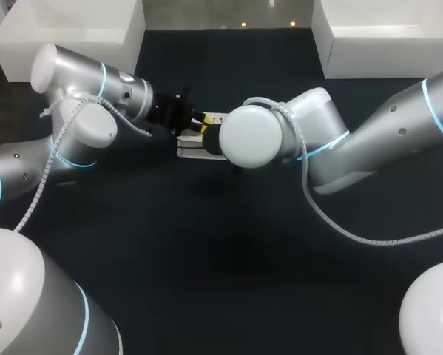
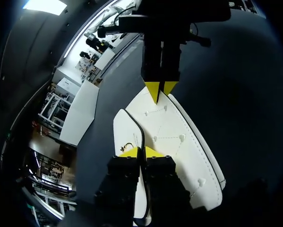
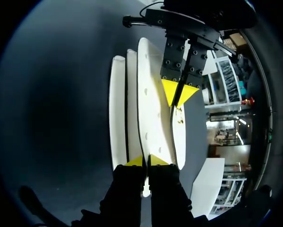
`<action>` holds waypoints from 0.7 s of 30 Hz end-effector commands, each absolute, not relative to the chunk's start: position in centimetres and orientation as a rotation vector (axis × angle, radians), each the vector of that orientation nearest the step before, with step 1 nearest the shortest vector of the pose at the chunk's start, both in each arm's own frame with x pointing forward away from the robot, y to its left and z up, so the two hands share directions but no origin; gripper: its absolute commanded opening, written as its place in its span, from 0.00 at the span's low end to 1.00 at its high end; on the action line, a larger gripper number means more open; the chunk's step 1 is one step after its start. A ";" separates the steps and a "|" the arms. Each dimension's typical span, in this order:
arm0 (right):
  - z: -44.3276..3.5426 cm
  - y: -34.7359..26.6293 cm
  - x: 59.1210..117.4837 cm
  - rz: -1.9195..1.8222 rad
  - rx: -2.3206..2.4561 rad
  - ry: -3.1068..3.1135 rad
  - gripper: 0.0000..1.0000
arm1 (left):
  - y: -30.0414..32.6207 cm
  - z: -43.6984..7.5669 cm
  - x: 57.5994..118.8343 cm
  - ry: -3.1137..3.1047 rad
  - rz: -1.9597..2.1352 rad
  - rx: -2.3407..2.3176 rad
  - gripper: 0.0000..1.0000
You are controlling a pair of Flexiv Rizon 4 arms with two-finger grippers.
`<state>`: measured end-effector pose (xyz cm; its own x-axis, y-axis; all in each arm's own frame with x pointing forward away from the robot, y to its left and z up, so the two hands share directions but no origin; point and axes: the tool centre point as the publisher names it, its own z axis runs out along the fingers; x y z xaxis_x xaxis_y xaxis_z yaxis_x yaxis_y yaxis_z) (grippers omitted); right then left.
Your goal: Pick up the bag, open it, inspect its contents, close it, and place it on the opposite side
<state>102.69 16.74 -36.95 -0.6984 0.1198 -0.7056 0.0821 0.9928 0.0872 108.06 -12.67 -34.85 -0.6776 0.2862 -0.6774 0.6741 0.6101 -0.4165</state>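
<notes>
A white bag (image 1: 194,148) with black trim is held between my two grippers over the middle of the dark table. In the left wrist view my left gripper (image 2: 141,152) is shut on the near edge of the bag (image 2: 179,142), beside a small gold clasp (image 2: 127,144). At the bag's far end, my right gripper (image 2: 160,90) pinches the opposite edge. In the right wrist view my right gripper (image 3: 146,161) is shut on one panel of the bag (image 3: 150,109), whose panels fan apart, and my left gripper (image 3: 179,92) grips the other end. From the head view, my right wrist (image 1: 254,137) hides much of the bag.
A white bin (image 1: 73,29) stands at the table's back left and another white bin (image 1: 384,37) at the back right. The dark table (image 1: 206,259) stretches toward the front, where both arm bases sit at the near corners.
</notes>
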 end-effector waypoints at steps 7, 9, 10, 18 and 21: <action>-37.1 16.7 102.6 0.061 0.140 2.345 0.00 | -14.1 -35.8 109.8 2.286 -0.868 0.687 0.00; -37.1 16.7 102.6 0.061 0.140 2.345 0.00 | -13.9 -36.0 109.8 2.293 -0.861 0.685 0.00; -37.1 16.7 102.6 0.061 0.140 2.345 0.00 | -13.6 -36.0 109.7 2.296 -0.858 0.687 0.00; -37.1 16.7 102.6 0.061 0.140 2.345 0.00 | -11.6 -35.4 109.0 2.301 -0.918 0.695 0.00; -37.1 16.7 102.6 0.061 0.140 2.345 0.00 | -12.0 -35.4 109.1 2.302 -0.917 0.694 0.00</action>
<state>102.79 16.93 -36.92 -0.6982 0.1201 -0.7058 0.0803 0.9927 0.0894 108.81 -12.41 -35.08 -0.7106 0.2551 -0.6557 0.6351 0.6337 -0.4418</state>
